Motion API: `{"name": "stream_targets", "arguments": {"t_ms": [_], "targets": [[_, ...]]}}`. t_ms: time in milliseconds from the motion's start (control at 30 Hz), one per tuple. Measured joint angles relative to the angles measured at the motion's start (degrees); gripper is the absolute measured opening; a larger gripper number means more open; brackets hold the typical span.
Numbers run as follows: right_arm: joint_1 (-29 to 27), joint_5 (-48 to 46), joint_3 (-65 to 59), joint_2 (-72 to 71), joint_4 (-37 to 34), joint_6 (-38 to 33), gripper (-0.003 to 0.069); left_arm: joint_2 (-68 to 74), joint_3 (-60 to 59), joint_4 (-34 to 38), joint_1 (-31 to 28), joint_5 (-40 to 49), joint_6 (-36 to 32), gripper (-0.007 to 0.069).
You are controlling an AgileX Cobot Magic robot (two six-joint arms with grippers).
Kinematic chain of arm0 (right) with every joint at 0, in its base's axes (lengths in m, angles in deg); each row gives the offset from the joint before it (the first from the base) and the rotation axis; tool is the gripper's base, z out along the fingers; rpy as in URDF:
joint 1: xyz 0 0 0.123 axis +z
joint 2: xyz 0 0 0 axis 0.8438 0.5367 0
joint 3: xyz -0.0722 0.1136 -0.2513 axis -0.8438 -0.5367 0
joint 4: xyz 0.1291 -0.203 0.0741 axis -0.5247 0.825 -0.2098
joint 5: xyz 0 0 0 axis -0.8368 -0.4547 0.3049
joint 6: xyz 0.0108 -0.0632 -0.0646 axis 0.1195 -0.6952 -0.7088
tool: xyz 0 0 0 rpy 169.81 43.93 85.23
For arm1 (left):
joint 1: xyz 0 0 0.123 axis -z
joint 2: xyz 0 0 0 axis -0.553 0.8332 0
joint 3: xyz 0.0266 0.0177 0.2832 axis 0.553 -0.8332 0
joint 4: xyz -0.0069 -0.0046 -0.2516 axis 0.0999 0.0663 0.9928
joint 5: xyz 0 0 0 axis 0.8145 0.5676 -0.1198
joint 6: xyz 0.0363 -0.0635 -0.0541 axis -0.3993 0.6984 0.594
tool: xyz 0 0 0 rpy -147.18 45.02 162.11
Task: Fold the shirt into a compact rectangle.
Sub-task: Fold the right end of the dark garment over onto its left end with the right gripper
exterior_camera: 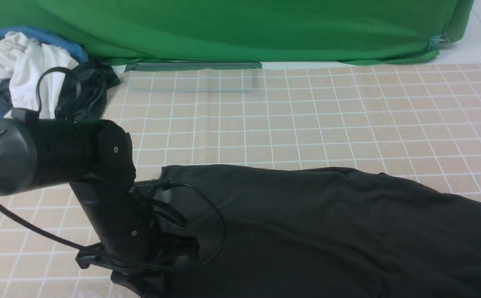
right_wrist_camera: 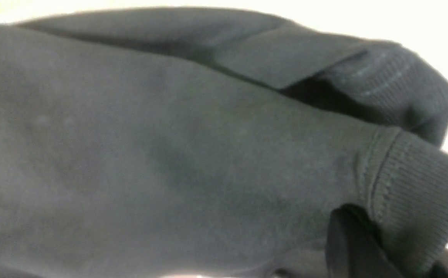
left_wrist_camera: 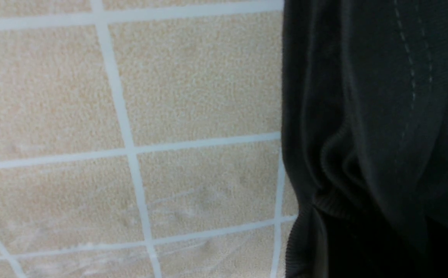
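Observation:
The black shirt (exterior_camera: 327, 223) stretches across the near part of the table from bottom left to the right edge, with long creases running along it. My left gripper (exterior_camera: 151, 283) is low at the shirt's left end, its jaws buried in bunched black cloth, shut on the shirt. In the left wrist view the shirt's ribbed edge (left_wrist_camera: 305, 239) gathers down toward the hidden jaws. The right arm is outside the front view. In the right wrist view one dark finger (right_wrist_camera: 349, 251) presses into the shirt (right_wrist_camera: 169, 154) beside a ribbed band (right_wrist_camera: 413, 185), shut on the cloth.
A pile of white, blue and dark clothes (exterior_camera: 20, 70) lies at the back left. A green cloth backdrop (exterior_camera: 240, 29) closes off the far side. The beige checked table cover (exterior_camera: 306, 116) shows beyond the shirt. The left arm's cable (exterior_camera: 219, 219) loops over the shirt.

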Motion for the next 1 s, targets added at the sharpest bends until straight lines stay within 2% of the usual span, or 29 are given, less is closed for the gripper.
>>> {"name": "stream_targets", "arguments": {"t_ms": [233, 400, 567, 700, 867, 933, 1000], "targets": [[0.0, 0.9, -0.4, 0.0, 4.1, 3.4, 0.0052, 0.0, 0.0, 0.4, 0.0, -0.2, 0.0, 0.0132], [0.0, 3.4, -0.5, 0.0, 6.5, 5.1, 0.0052, 0.0, 0.0, 1.0, 0.0, 0.0, 0.3, 0.0263], [-0.7, 5.7, -0.5, 0.0, 9.2, 7.3, 0.0051, 0.0, 3.1, 1.2, 0.0, 3.1, 0.4, 0.043], [-0.7, 6.0, -0.3, 0.0, 10.3, 7.5, 0.0051, -1.5, 8.8, -1.3, 0.0, 5.9, 1.6, 0.0505], [0.0, 2.9, 2.6, 0.0, 8.8, 7.1, 0.0051, -5.0, 14.9, -10.6, -0.4, 7.4, 4.7, 0.0486], [1.0, 1.2, 4.3, 0.0, 8.3, 6.8, 0.0051, -5.6, 16.1, -11.5, -1.2, 7.7, 4.8, 0.0463], [4.1, -2.6, 7.6, 0.0, 6.9, 6.2, 0.0051, -6.6, 18.8, -11.2, -3.9, 8.4, 4.5, 0.038]]}}
